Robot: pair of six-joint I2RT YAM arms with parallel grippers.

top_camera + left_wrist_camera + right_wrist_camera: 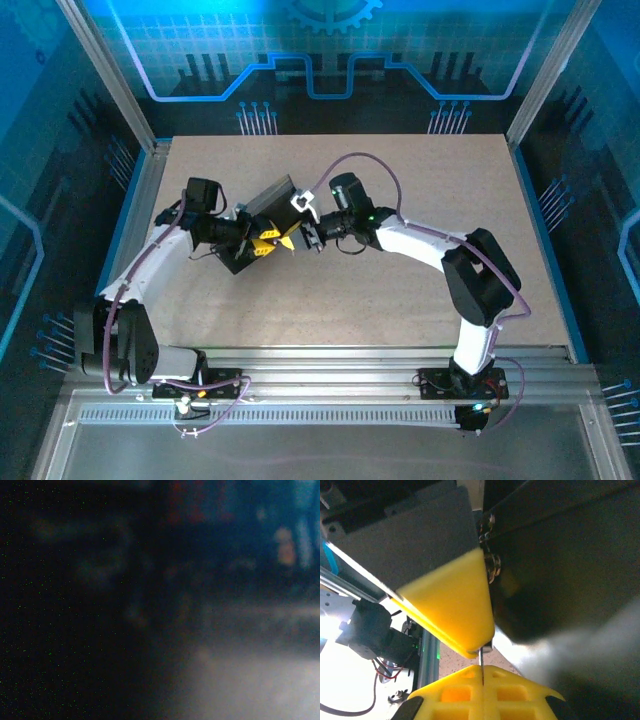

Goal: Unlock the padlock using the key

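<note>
In the right wrist view my right gripper is shut on the key, a thin grey blade standing up between the yellow tips. The blade's top meets a small grey corner of the padlock, which peeks out under a yellow fingertip of the left gripper. Silvery shackle loops show between that finger and the dark box. Seen from above, the left gripper and right gripper meet tip to tip at the box. The left wrist view is dark and blurred.
Both arms reach toward the middle-left of the beige table. Metal frame posts stand at the table's back corners, and a slotted rail runs along the near edge.
</note>
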